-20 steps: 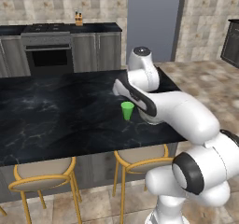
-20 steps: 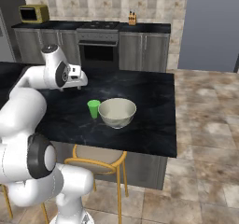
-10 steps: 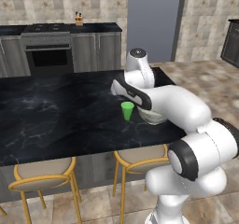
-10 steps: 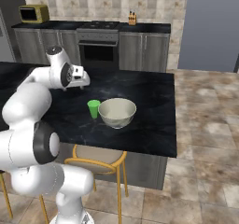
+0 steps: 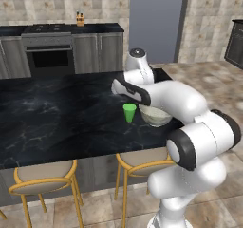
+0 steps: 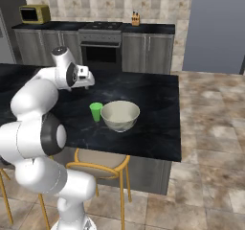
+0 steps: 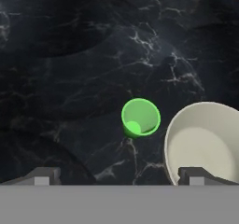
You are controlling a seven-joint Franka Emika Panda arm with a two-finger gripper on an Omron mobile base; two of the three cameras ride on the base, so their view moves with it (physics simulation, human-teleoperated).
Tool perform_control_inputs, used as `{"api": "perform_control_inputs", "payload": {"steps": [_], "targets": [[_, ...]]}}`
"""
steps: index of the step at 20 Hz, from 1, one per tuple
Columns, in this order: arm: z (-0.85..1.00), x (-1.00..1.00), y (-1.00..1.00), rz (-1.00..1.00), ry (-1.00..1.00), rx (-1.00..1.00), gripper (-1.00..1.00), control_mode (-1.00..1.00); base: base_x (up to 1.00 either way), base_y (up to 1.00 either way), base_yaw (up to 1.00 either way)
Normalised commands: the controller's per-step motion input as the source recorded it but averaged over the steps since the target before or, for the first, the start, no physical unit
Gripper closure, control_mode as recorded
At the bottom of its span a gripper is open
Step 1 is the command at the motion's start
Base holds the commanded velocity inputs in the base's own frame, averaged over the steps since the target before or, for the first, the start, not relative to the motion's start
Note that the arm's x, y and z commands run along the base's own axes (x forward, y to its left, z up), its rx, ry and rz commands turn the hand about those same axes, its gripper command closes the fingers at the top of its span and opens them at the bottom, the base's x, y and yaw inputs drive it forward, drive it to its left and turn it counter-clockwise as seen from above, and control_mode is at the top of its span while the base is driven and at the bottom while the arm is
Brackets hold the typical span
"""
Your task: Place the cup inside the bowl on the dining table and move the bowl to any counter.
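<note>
The small green cup (image 5: 129,112) (image 6: 96,111) stands upright on the black marble dining table (image 5: 52,118) (image 6: 155,109), just left of the pale cream bowl (image 6: 120,115). In the left base view my arm hides part of the bowl (image 5: 156,117). My gripper (image 5: 116,90) (image 6: 88,84) hangs above the table behind the cup, pointing down. In the hand view the gripper (image 7: 119,178) is open, its fingertips (image 7: 43,176) wide apart, with nothing between them. There the cup (image 7: 140,117) lies below in the middle and the bowl (image 7: 205,143) at the right.
Yellow-framed stools (image 5: 45,175) (image 6: 98,161) stand along the table's near side. A back counter (image 5: 102,28) (image 6: 148,28) carries a stove over an oven (image 6: 100,51), a knife block (image 6: 136,18) and a microwave (image 6: 34,13). Tiled floor opens to the right.
The arm's elbow and lower links have shifted upward a little while the hand stays almost where it was above the table. Cup and bowl have not moved.
</note>
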Motion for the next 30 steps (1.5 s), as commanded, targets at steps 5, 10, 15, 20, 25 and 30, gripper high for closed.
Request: {"api": "perform_control_inputs", "payload": {"steps": [5,10,15,20,25,30], "targets": [[-0.05,0.07,-0.04,0.0,0.0,0.0,-1.0,-1.0,0.0,0.0,0.0],[-0.07,0.05,-0.1,0.0,0.0,0.0,-1.0,-1.0,0.0,0.0,0.0],[-0.2,0.0,-0.08,0.0,0.03,0.0,-1.0,-1.0,0.0,0.0,0.0],[-0.29,0.01,0.0,0.0,0.02,0.0,-1.0,-1.0,0.0,0.0,0.0],[-0.28,0.26,0.0,0.0,0.02,0.0,-1.0,-1.0,0.0,0.0,0.0],[-0.26,0.31,0.0,0.0,0.01,0.0,-1.0,-1.0,0.0,0.0,0.0]]}}
